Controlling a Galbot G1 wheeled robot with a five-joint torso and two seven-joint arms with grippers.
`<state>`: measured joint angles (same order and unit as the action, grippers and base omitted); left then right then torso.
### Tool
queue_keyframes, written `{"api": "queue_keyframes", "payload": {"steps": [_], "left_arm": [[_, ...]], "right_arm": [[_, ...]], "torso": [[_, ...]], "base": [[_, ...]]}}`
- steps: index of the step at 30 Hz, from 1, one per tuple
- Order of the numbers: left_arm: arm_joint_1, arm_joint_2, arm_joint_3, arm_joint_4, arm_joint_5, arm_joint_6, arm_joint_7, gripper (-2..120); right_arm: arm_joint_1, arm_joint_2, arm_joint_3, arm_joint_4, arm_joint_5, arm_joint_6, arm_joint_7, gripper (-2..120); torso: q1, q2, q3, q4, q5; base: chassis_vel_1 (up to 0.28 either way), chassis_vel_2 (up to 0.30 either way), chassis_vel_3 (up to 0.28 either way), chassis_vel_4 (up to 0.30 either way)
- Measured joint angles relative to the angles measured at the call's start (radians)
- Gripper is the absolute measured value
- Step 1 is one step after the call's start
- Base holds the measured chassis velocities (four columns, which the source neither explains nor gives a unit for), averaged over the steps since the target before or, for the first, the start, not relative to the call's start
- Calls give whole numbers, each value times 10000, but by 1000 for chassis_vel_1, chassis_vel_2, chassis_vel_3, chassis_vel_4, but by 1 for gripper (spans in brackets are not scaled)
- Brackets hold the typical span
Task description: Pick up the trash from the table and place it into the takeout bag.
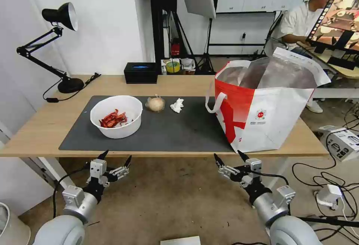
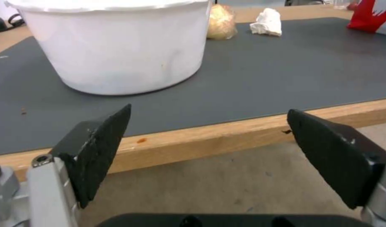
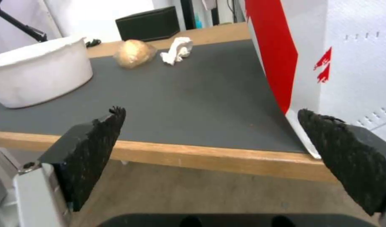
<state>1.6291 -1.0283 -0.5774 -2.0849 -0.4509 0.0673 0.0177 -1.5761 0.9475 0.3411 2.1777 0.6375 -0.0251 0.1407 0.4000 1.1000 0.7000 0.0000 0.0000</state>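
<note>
On the table [image 1: 45, 136] lies a dark grey mat. A white bowl [image 1: 116, 116] holding red shell scraps sits on the mat's left part. Beside it lie a bagged beige lump [image 1: 155, 103] and a crumpled white tissue [image 1: 177, 105]. The red-and-white takeout bag [image 1: 263, 104] stands open on the right. My left gripper [image 1: 116, 158] hangs open below the table's front edge, just short of the bowl [image 2: 117, 47]. My right gripper [image 1: 228, 158] is open too, below the edge near the bag [image 3: 327, 53]. The lump [image 3: 135, 53] and tissue [image 3: 177, 50] lie beyond it.
A black box with a blue top [image 1: 141, 72] stands at the table's far edge. A black desk lamp [image 1: 56, 46] occupies the far left corner, its cable trailing on the wood. Cables and a power brick [image 1: 331, 194] lie on the floor at right.
</note>
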Motion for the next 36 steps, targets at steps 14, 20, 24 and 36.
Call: {"api": "queue_keyframes", "payload": {"steps": [14, 20, 24, 36], "left_arm": [[-5, -38, 9, 56, -3, -62, 43, 100], [-11, -65, 16, 46, 14, -81, 48, 100], [-16, -234, 0, 32, 113, -81, 52, 100], [-1, -597, -5, 128, 323, -92, 64, 100]], "right_arm": [[1666, -287, -1298, -195, 562, -376, -254, 100], [2748, -321, -2026, -502, 761, -726, -180, 100], [5002, -212, -3466, -1344, 1271, -1099, 329, 100], [9704, 1789, -6492, -4470, 1865, -2180, 3010, 100]], "torso": [[0, 0, 0, 1, 0], [0, 0, 0, 0, 1], [0, -1, 0, 2, 1], [1, -1, 1, 1, -3]], "base": [[0, 0, 0, 0], [0, 0, 0, 0], [0, 0, 0, 0], [0, 0, 0, 0]]}}
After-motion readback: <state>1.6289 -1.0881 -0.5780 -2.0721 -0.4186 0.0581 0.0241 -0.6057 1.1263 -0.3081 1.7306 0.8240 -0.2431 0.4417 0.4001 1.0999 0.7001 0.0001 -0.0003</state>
